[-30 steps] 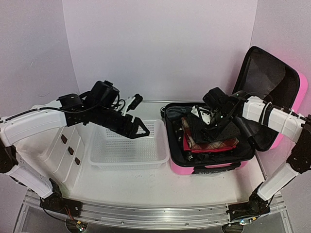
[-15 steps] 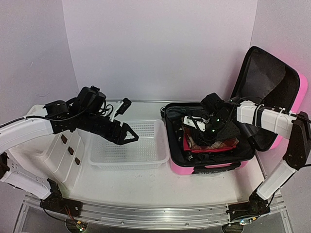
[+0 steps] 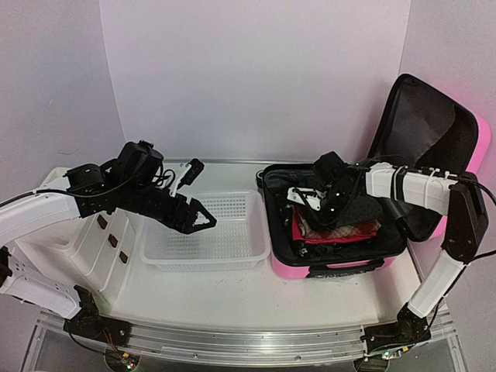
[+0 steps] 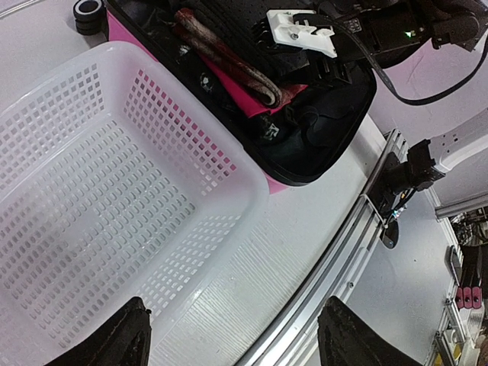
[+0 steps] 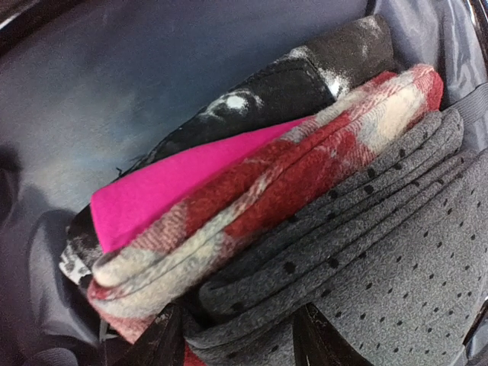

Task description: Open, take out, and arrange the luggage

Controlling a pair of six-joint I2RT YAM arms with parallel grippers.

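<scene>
From above, the luggage (image 3: pixel 310 271) lies open on the right side of the table (image 3: pixel 232 302). Its lid (image 3: pixel 422 147) is tipped up against the right wall, and its base is packed with folded clothes (image 3: pixel 341 229). Just beside it on the left sits a white mesh basket (image 3: pixel 205 260), with a white drawer unit (image 3: pixel 93 232) further left. The left tool (image 3: pixel 198 217) hangs over the basket's left half with its jaws spread wide and nothing between them. The right tool (image 3: pixel 308 203) is down inside the luggage, on top of the clothes pile. Its arm crosses in front of the lid.

From the left wrist, the left tool (image 4: pixel 232 320) shows both fingers far apart, and only the basket (image 4: pixel 252 191) and bare table (image 4: pixel 305 229) lie between them. The luggage (image 4: pixel 229 95) touches the basket's far side, with one black wheel (image 4: pixel 89 11) at its corner. An aluminium rail (image 4: pixel 328 259) runs along the table edge.

From the right wrist, the right tool (image 5: pixel 240 335) has its fingers partly apart, one on each side of the folded edge of a grey dotted cloth (image 5: pixel 381 252). I cannot tell whether they are pinching it. A red plaid cloth (image 5: pixel 267 206), a pink cloth (image 5: pixel 175 191) and a black cloth (image 5: pixel 305 76) are stacked tight against the grey one. The luggage's dark lining (image 5: pixel 91 91) lies behind them.
</scene>
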